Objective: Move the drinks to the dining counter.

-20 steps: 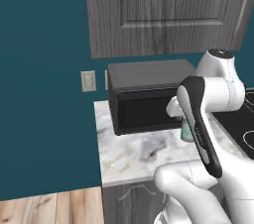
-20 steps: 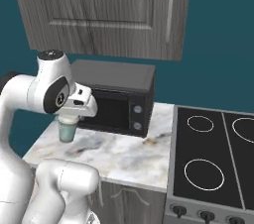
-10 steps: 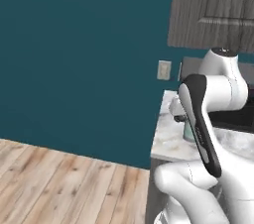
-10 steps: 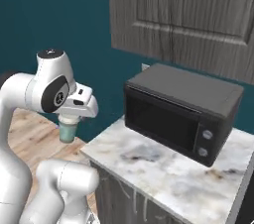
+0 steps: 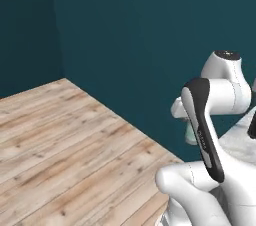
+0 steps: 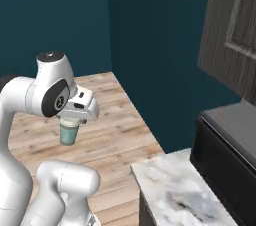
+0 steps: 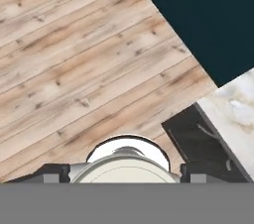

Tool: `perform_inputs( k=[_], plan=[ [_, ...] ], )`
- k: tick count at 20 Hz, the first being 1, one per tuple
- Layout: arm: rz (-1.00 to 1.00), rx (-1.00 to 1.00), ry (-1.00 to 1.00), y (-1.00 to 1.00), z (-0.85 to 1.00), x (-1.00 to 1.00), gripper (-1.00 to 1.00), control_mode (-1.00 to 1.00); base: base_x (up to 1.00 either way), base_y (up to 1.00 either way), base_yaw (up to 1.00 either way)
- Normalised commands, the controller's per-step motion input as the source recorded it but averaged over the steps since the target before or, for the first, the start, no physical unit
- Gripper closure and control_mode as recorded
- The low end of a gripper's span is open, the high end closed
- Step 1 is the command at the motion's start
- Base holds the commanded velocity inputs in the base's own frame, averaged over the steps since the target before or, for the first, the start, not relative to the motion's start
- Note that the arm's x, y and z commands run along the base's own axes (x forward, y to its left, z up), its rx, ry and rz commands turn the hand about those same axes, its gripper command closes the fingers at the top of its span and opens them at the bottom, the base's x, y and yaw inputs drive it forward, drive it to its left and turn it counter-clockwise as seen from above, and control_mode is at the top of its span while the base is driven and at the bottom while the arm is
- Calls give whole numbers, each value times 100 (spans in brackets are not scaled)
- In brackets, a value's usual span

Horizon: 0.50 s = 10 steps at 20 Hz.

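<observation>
Right base view: gripper hangs from the raised wrist above the wood floor, a small pale green cup between its fingers.
Grip: jaws set wide, closed on the cup's sides.
Hand view: cup rim seen from above, floor below it.
Worktop: small marble worktop to the arm's right, black microwave on it.
Wall: dark teal wall behind.
Drinks, dining counter: cannot tell where.

Teal walls, wood plank floor, small marble worktop.
</observation>
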Motion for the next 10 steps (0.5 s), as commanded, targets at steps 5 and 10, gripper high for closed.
perform_inputs(
  k=[5,10],
  plan=[
    [0,0,0,0,0,0,100,100,0,39,83],
    [0,0,0,0,0,0,100,100,1,22,86]
  ],
)
